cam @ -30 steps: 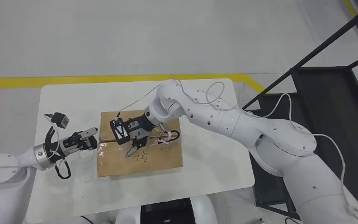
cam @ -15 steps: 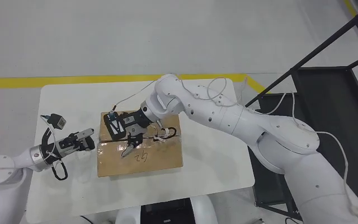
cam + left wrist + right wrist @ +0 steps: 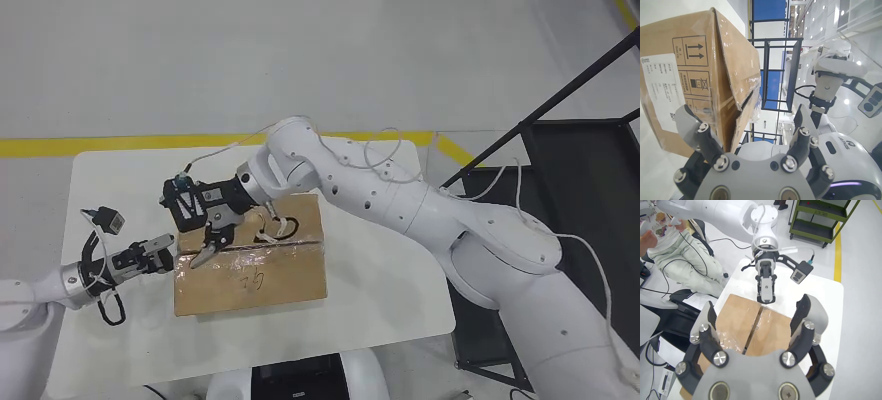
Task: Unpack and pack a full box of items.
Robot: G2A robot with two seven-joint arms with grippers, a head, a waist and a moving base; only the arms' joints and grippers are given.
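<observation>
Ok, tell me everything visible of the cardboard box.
The cardboard box is brown and sits on the white table. Its two top flaps are shut, a dark gap along their seam under crinkled clear tape. Handwriting marks the top; one side bears a white label and handling symbols. The left pincer is open at the seam's end, the right pincer open above the top.

Taped cardboard box (image 3: 696, 75), flap seam partly split, white label (image 3: 657, 91) on its side, left gripper (image 3: 744, 115) fingers (image 3: 687, 123) spread at its corner, another robot arm (image 3: 829, 75) beyond.
</observation>
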